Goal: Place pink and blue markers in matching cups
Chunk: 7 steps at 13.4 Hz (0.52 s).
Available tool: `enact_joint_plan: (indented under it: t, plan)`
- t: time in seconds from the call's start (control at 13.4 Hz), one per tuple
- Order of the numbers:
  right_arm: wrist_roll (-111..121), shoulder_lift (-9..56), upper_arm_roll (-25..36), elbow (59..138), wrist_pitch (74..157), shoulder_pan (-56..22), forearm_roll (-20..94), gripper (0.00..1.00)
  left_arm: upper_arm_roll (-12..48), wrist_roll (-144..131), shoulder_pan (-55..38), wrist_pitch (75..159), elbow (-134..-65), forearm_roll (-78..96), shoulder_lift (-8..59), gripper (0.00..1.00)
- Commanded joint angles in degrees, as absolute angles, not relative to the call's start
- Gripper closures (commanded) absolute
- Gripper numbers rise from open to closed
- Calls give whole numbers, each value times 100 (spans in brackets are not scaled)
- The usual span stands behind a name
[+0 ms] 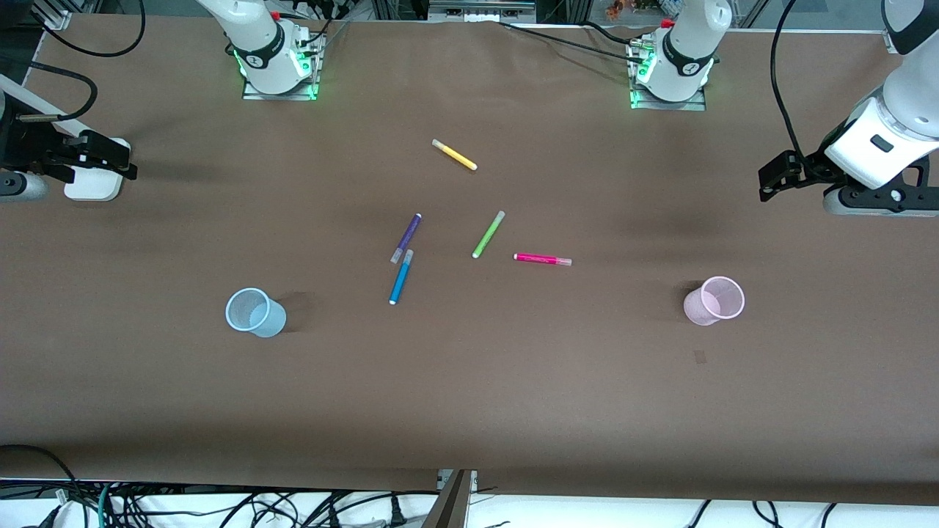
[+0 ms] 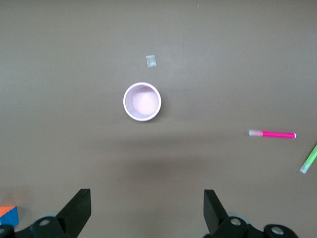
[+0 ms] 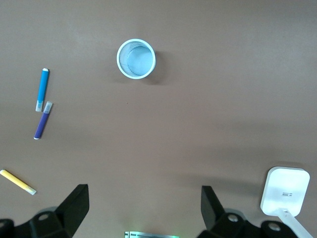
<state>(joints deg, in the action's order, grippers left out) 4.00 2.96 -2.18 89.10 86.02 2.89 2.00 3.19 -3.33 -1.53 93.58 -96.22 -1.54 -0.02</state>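
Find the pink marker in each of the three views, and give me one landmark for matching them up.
Front view: the pink marker lies flat mid-table, beside the green marker, toward the left arm's end.
Left wrist view: the pink marker lies at the picture's right edge, away from the pink cup.
Right wrist view: not in it.
Shared landmark: the pink cup, upright in the front and left wrist views.

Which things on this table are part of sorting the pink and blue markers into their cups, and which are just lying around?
For the job:
pink marker
blue marker
pink cup
blue cup

Just lying about:
purple marker
green marker
yellow marker
white block at the right arm's end
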Motion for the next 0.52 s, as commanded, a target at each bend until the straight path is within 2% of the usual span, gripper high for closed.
enact_joint_plan:
  t: [0.0, 0.45]
  plan:
    - [414, 404, -264, 8850, 8368, 72, 247, 0, 316, -273, -202, 9167, -9615, -70, -9, 0]
    - [379, 703, -264, 8833, 8550, -184, 307, 0, 448, 762, -237, 8702, -9624, -62, 202, 0]
